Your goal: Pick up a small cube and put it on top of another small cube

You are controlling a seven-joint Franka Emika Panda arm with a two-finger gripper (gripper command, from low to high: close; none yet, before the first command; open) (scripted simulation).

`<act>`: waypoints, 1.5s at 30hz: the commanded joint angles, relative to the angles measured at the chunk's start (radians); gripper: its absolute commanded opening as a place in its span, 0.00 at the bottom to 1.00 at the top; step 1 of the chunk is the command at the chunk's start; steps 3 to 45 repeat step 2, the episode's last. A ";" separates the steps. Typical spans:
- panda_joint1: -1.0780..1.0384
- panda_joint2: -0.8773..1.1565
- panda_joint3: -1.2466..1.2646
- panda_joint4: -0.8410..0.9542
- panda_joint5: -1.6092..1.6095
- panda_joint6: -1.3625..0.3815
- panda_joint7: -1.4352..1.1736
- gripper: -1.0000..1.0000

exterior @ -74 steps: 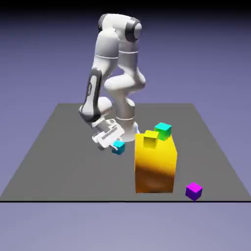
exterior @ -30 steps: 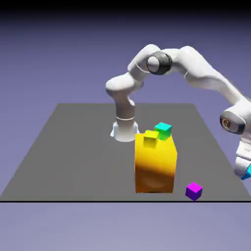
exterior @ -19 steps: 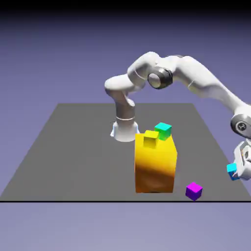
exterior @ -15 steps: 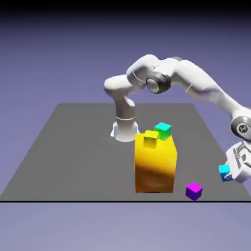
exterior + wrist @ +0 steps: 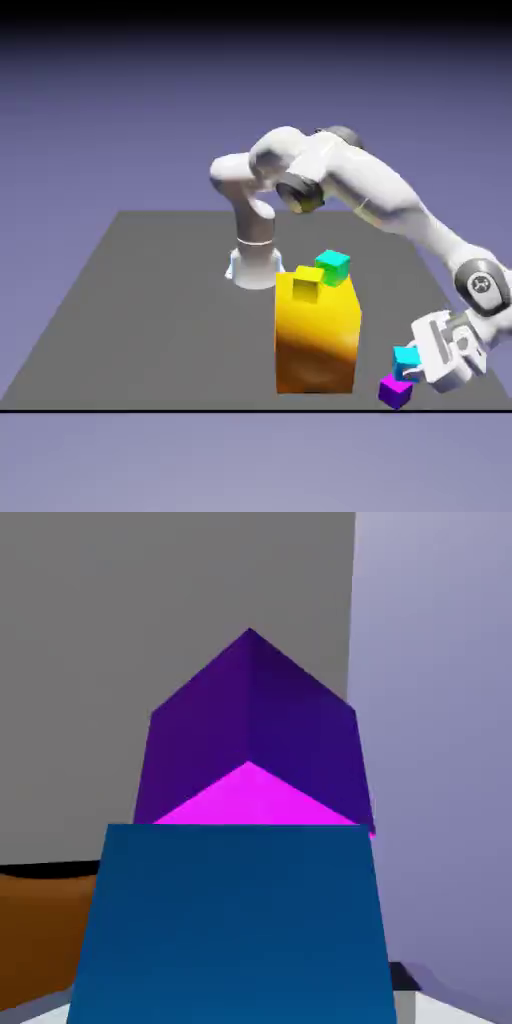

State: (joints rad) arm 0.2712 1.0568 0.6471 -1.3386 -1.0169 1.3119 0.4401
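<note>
Cyan cube (image 5: 406, 362) is held just above purple cube (image 5: 396, 391)

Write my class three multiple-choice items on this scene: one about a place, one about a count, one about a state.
1. In the exterior view, where is the purple cube relative to the big yellow-orange block?
A. To its left
B. To its right
C. On top of it

2. How many small cubes does the exterior view show?
A. Two
B. Three
C. Four

3. How is the cyan cube placed?
A. Raised, over the purple cube
B. Flat on the tabletop
C. Underneath the purple cube

Right letters:
1: B, the purple cube shows beyond the block's right side.
2: C, cyan, purple, teal and small yellow cubes all show.
3: A, the exterior view shows cyan just above purple.
</note>
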 commanded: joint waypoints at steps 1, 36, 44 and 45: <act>0.000 0.000 0.000 0.000 0.000 0.000 0.000 1.00; 0.020 0.002 0.002 0.036 0.004 -0.026 -0.013 1.00; 0.020 0.002 0.002 0.036 0.004 -0.026 -0.013 1.00; 0.020 0.002 0.002 0.036 0.004 -0.026 -0.013 1.00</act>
